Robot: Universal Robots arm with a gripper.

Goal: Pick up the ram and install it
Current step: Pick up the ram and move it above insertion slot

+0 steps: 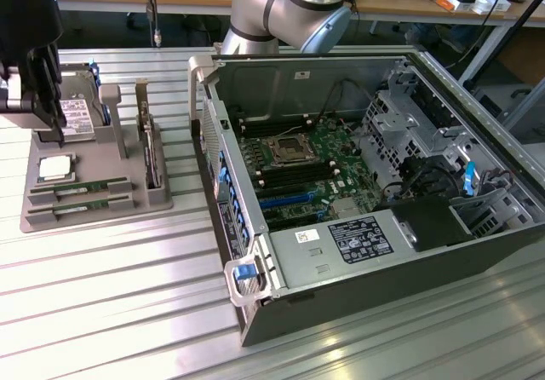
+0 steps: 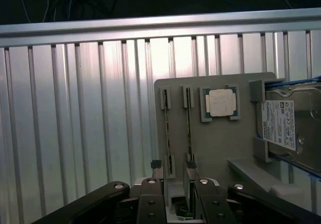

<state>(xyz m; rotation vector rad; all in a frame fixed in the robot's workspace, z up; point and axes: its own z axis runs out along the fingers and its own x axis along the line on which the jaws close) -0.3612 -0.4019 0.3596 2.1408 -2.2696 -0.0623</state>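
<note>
Two ram sticks (image 1: pixel 81 188) stand on edge in slots of the grey holder (image 1: pixel 157 199) on the table (image 1: pixel 128 312), at the exterior view's left, leaving their long faces free to pinch. The gripper (image 2: pixel 175 201) hovers over them, fingers (image 2: pixel 150 204) partly open and empty. Which stick it is aimed at is hard to say.

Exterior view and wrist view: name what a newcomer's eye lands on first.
The open computer case takes up the exterior view's right, its motherboard bare inside. On the exterior view's left, a grey tray holds two ram sticks, a silver processor chip and a hard drive. The open gripper hovers over the tray, holding nothing.
</note>
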